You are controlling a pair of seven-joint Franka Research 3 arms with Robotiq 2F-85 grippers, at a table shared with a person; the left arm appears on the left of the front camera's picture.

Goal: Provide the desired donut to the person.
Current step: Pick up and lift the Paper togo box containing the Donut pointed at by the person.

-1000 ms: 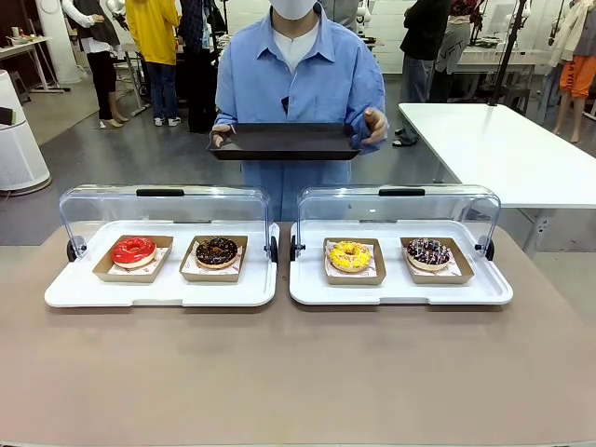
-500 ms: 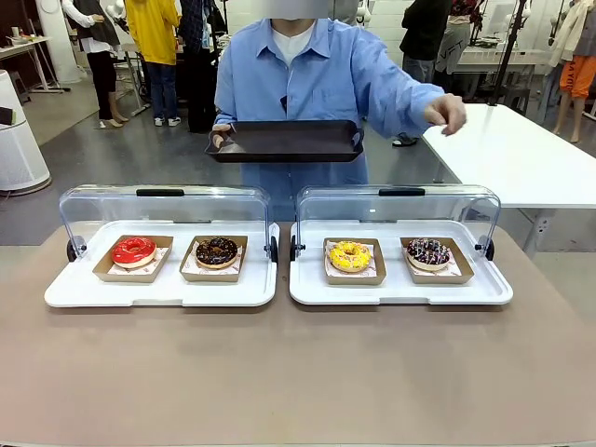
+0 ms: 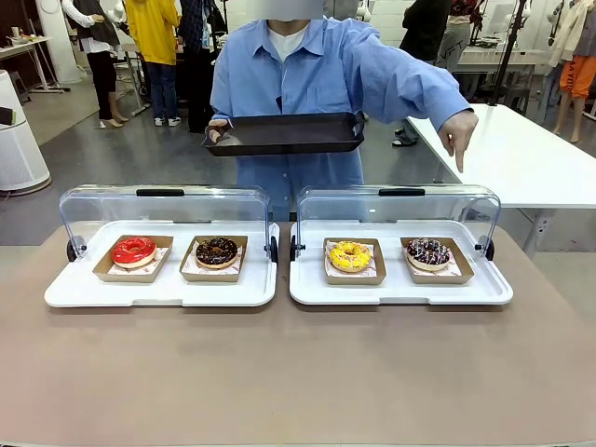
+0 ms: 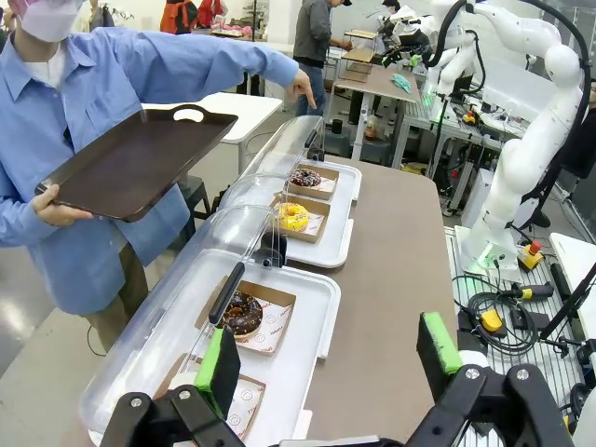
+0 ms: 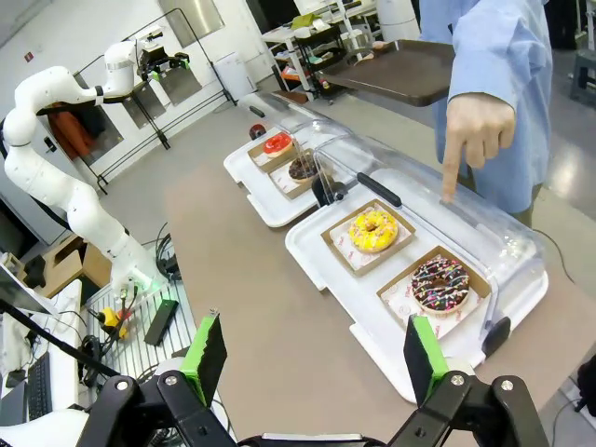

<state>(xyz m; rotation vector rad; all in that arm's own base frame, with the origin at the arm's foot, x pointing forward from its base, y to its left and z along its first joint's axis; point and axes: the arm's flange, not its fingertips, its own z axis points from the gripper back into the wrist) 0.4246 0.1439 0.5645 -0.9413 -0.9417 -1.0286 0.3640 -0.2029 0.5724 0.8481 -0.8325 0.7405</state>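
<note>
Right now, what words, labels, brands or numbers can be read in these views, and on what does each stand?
None can be read.
Faint reddish print on the paper under the chocolate donut: too small to read.
Pinkish marks on the paper under the sprinkled donut: too blurred to read.
The tray and covers: no markings seen.

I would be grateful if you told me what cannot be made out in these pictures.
- Red donut: left wrist view, hidden behind one of the left gripper's fingers.
- Person's tray-holding hand: front view, mostly hidden under the black tray.
- Left white tray: left wrist view, near end cut off by the bottom edge.
</note>
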